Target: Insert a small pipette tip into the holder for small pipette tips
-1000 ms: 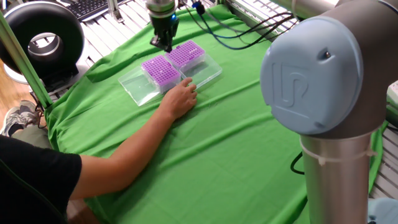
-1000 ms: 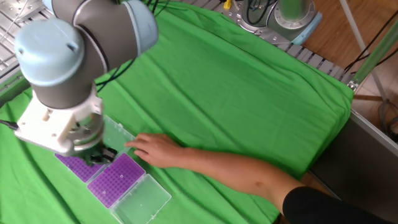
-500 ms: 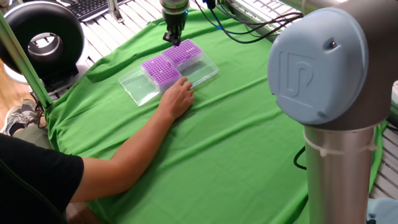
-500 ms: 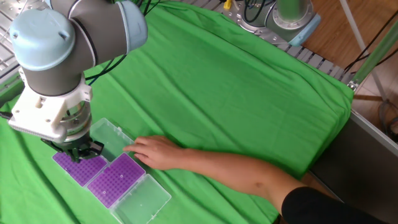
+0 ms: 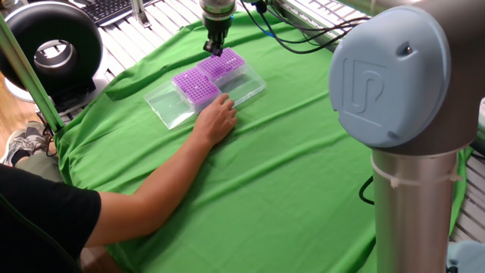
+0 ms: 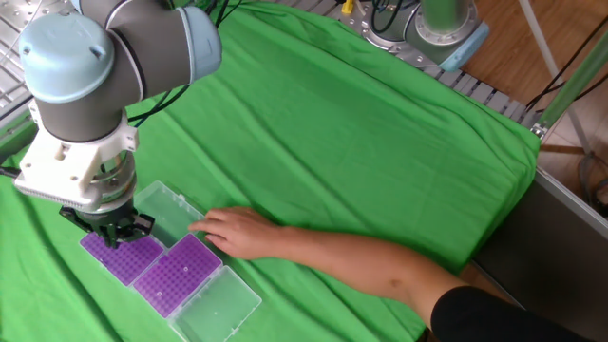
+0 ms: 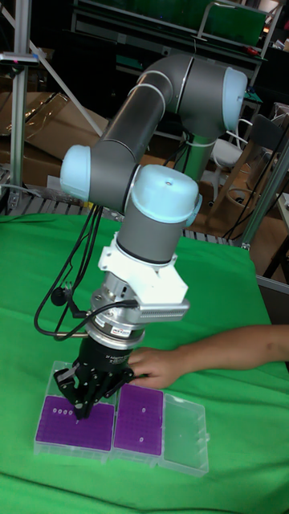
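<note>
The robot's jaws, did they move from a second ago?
Yes. The gripper went from over the seam between the two purple racks to over the far rack. The person's hand stayed put beside the boxes.

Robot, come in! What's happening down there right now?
Pincer low over the far purple rack, open or shut unclear. Tip too small to see. A person's hand rests against the near rack, close by.
</note>
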Robot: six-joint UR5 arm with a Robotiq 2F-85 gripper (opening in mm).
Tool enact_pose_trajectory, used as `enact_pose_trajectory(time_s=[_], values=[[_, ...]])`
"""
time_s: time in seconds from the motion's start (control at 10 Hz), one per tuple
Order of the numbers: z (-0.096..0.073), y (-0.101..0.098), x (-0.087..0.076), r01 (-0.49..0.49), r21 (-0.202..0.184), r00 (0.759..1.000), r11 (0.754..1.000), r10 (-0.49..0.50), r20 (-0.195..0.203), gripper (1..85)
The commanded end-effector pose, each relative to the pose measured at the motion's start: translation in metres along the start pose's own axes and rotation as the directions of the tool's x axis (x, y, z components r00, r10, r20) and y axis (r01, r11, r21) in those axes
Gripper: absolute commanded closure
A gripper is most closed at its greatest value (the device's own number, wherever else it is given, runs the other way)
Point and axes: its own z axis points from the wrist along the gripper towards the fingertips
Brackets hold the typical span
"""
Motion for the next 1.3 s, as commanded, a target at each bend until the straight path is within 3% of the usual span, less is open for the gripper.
enact_pose_trajectory(time_s=[0.0,1.2], values=[[0.0023,0.0043,0.0058,-0.025,-0.036,1.0,0.999,0.025,0.004,84.7],[0.0067,0.006,0.0121,-0.023,-0.052,1.0,0.998,0.024,0.01,84.7]])
